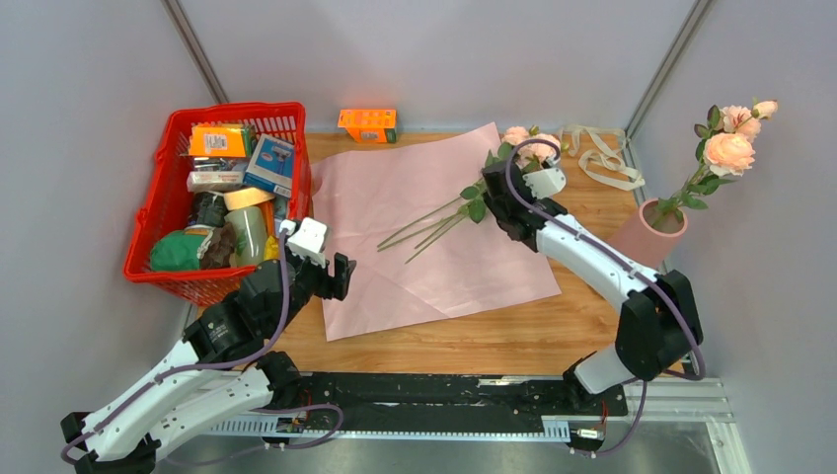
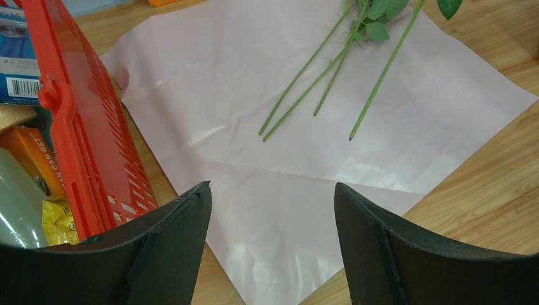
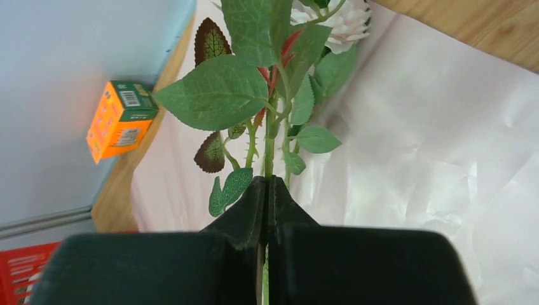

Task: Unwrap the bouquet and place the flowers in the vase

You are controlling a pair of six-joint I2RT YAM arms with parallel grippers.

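While my left gripper (image 2: 272, 190) hangs over the near left corner of the pale pink paper sheet (image 1: 395, 178), its black fingers (image 2: 171, 235) stand wide apart with nothing between them. Just to its left, the red plastic mesh basket (image 1: 163, 232) of groceries sits at the left edge of the wooden tabletop (image 1: 513, 331).

The sheet lies opened flat and creased across the middle of the tabletop. Toward its far right corner lie the long green-stemmed artificial roses (image 1: 434, 225). Their bare stem ends fan toward the near left, and their peach-pink blooms are at the sheet's far right edge.

My right gripper (image 3: 267, 181) holds one of these flowers well above the tabletop by the leafy part. Its fingers are pressed together on one thin green stem (image 3: 270, 143), with leaves just beyond the fingertips.

Farther right, at the right edge of the tabletop, the matte dusty-pink cylinder vase (image 1: 646, 232) stands off the sheet. It holds a few peach-pink roses (image 1: 730, 148) that lean right. Cream ribbon (image 1: 602, 158) lies loose at the far right corner. A small orange cardboard box (image 1: 367, 124) sits at the far edge.
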